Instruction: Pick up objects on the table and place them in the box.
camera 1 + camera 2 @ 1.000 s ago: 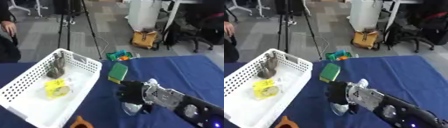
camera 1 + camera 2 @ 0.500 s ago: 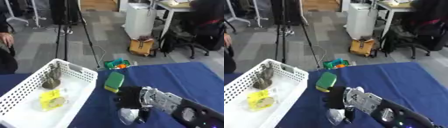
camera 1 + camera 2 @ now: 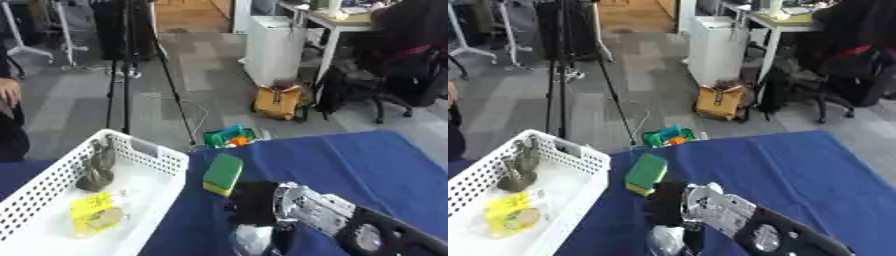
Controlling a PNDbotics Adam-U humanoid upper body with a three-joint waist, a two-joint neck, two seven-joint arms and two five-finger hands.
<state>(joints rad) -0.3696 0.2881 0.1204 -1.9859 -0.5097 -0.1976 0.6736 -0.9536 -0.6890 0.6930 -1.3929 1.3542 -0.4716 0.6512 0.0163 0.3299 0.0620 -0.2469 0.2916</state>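
Now the view tilts up, so everything sits lower in frame. Right hand (image 3: 255, 204) stays over a pale object (image 3: 251, 239) on the desk (image 3: 350, 160); finger state unclear. Sponge (image 3: 222, 173) leans beside the box (image 3: 149, 150), unpicked.

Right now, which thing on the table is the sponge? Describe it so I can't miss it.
Start at the white basket on the left of the blue table. Just past its right wall, ahead of the right hand, lies the sponge: a green block with a yellow underside, the only green and yellow thing outside the basket.
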